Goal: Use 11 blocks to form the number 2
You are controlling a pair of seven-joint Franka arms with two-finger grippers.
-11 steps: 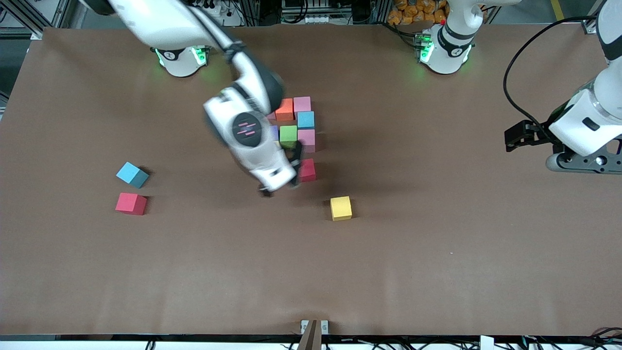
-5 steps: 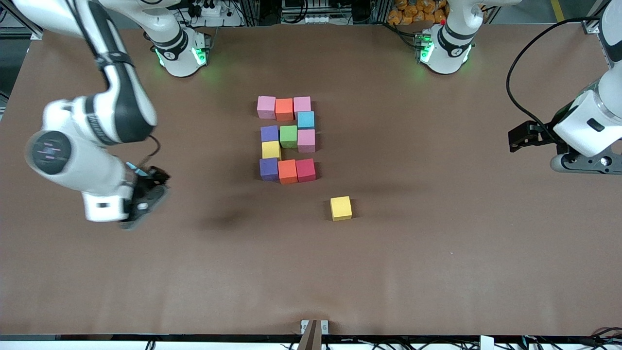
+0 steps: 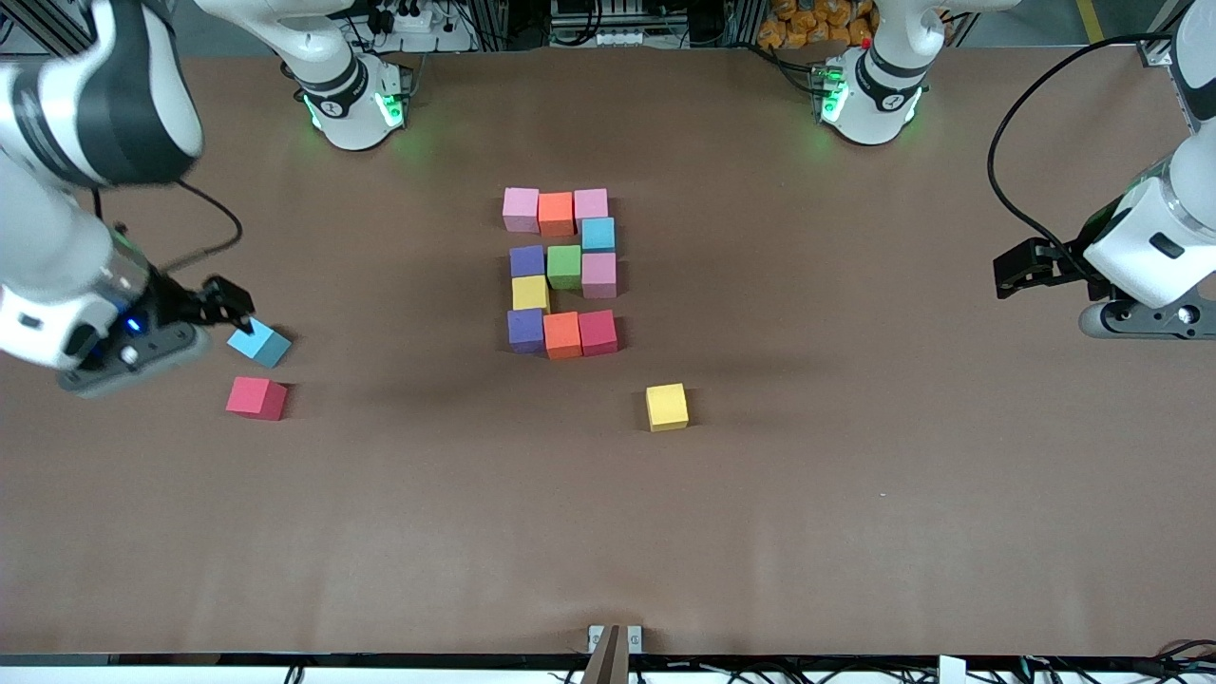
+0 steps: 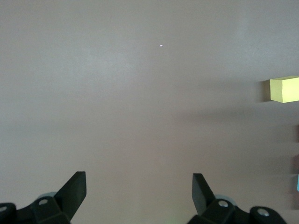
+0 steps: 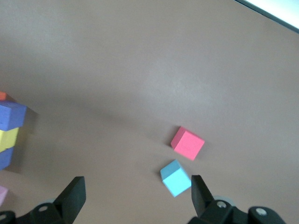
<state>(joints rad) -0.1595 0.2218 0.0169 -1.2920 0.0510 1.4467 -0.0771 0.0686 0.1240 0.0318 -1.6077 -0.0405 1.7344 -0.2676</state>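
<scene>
— How far along is the 2 (image 3: 561,274)?

— It looks done to me. I count eleven blocks mid-table: three in the top row nearest the bases, a blue one under it, three in the middle row, a yellow one under that, then three in the bottom row nearest the front camera. The rows touch or nearly so, though the orange bottom block sits slightly lower than its neighbours.

— And the loose ones?

— Three spares: a yellow block (image 3: 667,407) nearer the camera than the digit, and a blue block (image 3: 258,342) and red block (image 3: 256,397) toward the right arm's end.

— What are the arms doing?

— The right gripper (image 3: 226,306) is moving high above the table, fingers apart, holding nothing. The left gripper (image 3: 1018,270) waits at its own end, fingers apart too, empty.

— So anything left?

— Maybe squaring up the bottom row; otherwise I'd call it finished.
</scene>
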